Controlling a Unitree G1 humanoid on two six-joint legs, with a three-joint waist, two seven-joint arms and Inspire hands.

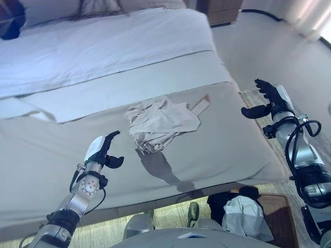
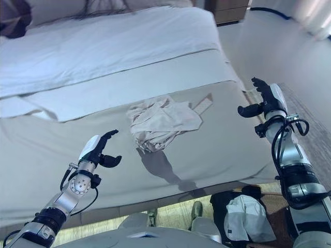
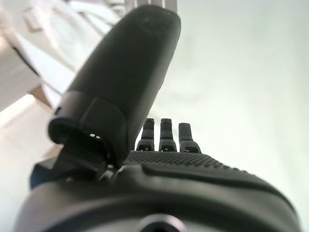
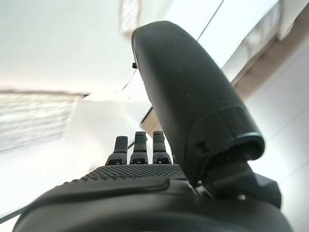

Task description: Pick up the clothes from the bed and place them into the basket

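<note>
A crumpled beige garment (image 1: 161, 123) lies on the grey bed cover (image 1: 62, 150), near the middle of the bed's foot end. My left hand (image 1: 101, 150) hovers open and empty over the cover, to the left of the garment and nearer to me. My right hand (image 1: 270, 98) is open and empty, raised past the bed's right edge. A brown basket (image 1: 276, 217) stands on the floor at the lower right and holds dark and white clothes (image 1: 243, 214). The straight fingers of each hand show in its own wrist view (image 3: 164, 135) (image 4: 137, 145).
White sheets (image 1: 103, 46) cover the far half of the bed, with pillows (image 1: 77, 8) at the head. A dark object (image 1: 10, 20) lies at the far left corner. A wooden nightstand (image 1: 225, 10) stands beyond the bed. A patterned rug (image 2: 305, 119) lies to the right.
</note>
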